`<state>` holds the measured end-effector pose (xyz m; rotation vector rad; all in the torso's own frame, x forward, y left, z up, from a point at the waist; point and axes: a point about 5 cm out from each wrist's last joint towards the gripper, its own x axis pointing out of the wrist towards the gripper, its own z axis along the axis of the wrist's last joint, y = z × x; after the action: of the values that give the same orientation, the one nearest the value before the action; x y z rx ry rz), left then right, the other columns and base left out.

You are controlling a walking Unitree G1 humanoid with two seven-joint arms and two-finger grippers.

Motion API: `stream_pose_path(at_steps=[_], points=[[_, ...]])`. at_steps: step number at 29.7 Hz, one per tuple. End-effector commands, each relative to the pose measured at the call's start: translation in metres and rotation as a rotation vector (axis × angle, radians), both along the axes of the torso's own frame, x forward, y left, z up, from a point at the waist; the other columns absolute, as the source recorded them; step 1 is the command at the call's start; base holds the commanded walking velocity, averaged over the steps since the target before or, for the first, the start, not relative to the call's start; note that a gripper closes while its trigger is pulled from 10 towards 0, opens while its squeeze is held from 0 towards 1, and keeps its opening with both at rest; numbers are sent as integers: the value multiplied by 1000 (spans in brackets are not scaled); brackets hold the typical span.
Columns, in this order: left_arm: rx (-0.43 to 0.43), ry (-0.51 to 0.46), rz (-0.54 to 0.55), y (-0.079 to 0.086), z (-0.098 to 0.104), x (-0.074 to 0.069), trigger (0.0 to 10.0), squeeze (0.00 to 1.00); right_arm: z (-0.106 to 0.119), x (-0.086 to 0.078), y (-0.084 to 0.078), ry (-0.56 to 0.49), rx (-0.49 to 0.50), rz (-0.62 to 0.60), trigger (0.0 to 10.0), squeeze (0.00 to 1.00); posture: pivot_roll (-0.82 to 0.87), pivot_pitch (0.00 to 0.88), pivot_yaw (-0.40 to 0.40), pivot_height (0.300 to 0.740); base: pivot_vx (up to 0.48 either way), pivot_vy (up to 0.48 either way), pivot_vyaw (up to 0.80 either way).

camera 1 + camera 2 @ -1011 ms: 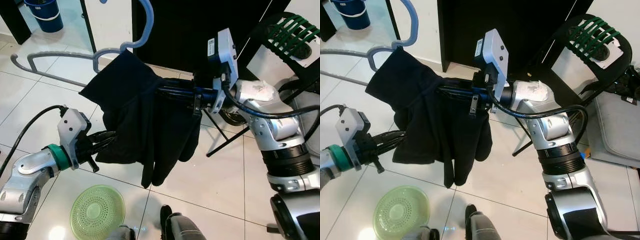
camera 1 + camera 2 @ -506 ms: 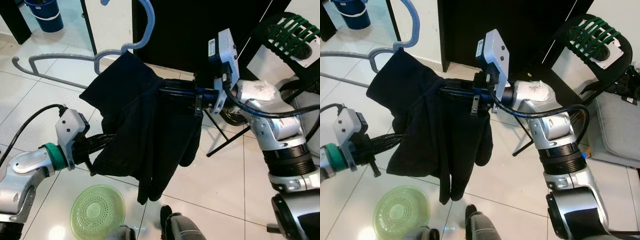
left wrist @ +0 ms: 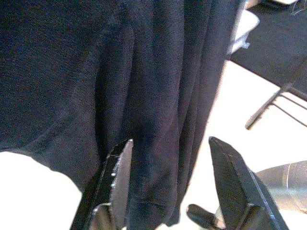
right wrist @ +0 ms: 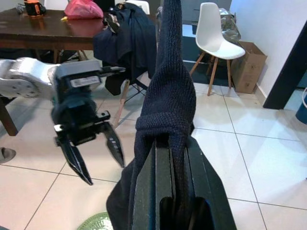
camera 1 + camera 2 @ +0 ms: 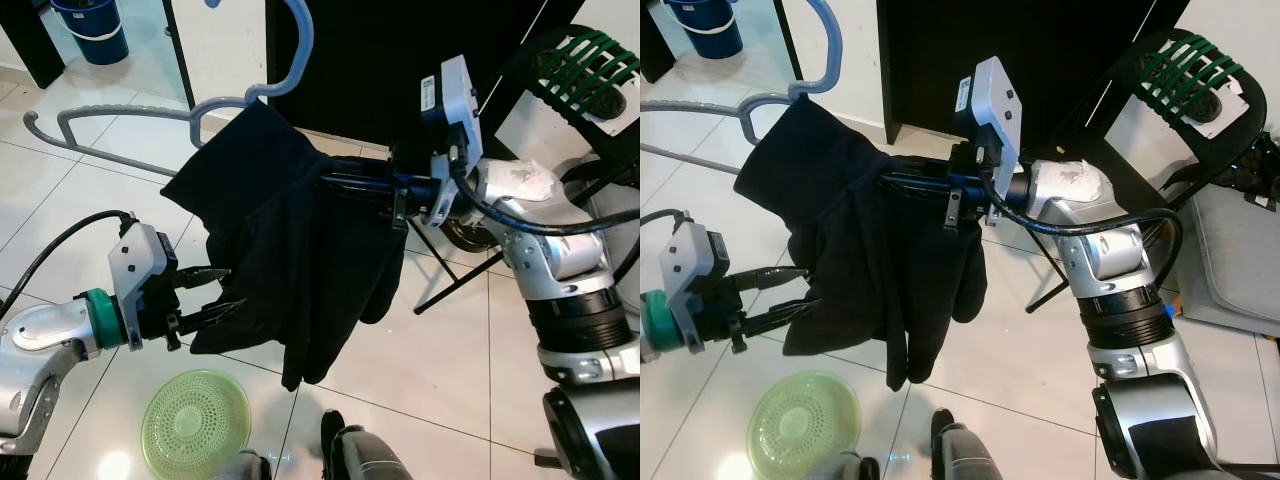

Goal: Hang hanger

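Just beside the garment's (image 5: 290, 250) lower edge, left hand (image 5: 212, 295) gapes.

Black knit garment (image 5: 300, 240) on a grey-blue hanger (image 5: 180, 110); left claw (image 5: 215, 295) black with a green wrist ring, right claw (image 4: 170, 191) black on a silver arm. Lime-green perforated strainer (image 5: 195, 425), white tiled floor (image 5: 440, 370), blue bucket (image 5: 95, 25), black chair (image 5: 585, 75) with green straps. White chair (image 4: 213, 31), brown table (image 4: 43, 31), pink bag (image 4: 86, 8).

Matt knitted black garment (image 5: 290, 240), glossy floor tiles (image 5: 440, 350)
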<state>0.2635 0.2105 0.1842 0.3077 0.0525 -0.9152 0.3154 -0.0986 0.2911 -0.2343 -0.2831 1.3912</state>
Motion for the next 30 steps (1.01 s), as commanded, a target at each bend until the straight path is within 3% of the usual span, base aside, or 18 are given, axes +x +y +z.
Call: stream_pose_path(at_steps=[1, 2, 3, 13, 14, 15, 16, 24, 30], points=[[11, 12, -2, -3, -8, 2, 10000, 1000, 13, -6, 0, -40, 32, 37, 10000, 0, -39, 119, -7, 740, 0, 0, 0], [11, 12, -2, -3, -8, 2, 10000, 1000, 13, -6, 0, -40, 32, 37, 10000, 0, -39, 119, -7, 740, 0, 0, 0], [8, 3, 13, -5, -9, 8, 10000, 0, 14, -7, 1, -39, 31, 48, 10000, 0, -44, 117, -5, 740, 0, 0, 0], [19, -27, 32, -16, -15, 24, 10000, 0, 18, -12, 1, -39, 33, 83, 10000, 0, -44, 113, -3, 740, 0, 0, 0], [14, -27, 28, -19, -16, 25, 4667, 0, 18, -12, 2, -39, 35, 85, 10000, 0, -45, 112, -3, 740, 0, 0, 0], [14, -27, 28, -19, -16, 25, 4667, 0, 18, -12, 2, -39, 35, 85, 10000, 0, -45, 112, -3, 740, 0, 0, 0], [1, -24, 24, -21, -16, 25, 0, 0, 18, -13, 2, -40, 35, 86, 10000, 0, -46, 111, -3, 740, 0, 0, 0], [-22, -11, 9, -14, -17, 23, 0, 0, 16, -10, -1, -40, 25, 66, 10000, 0, -39, 103, 1, 740, 0, 0, 0], [0, -46, 81, 0, -15, 22, 0, 0, 11, -4, -6, -59, -17, 10, 10000, 0, -35, 100, 0, 740, 0, 0, 0]])
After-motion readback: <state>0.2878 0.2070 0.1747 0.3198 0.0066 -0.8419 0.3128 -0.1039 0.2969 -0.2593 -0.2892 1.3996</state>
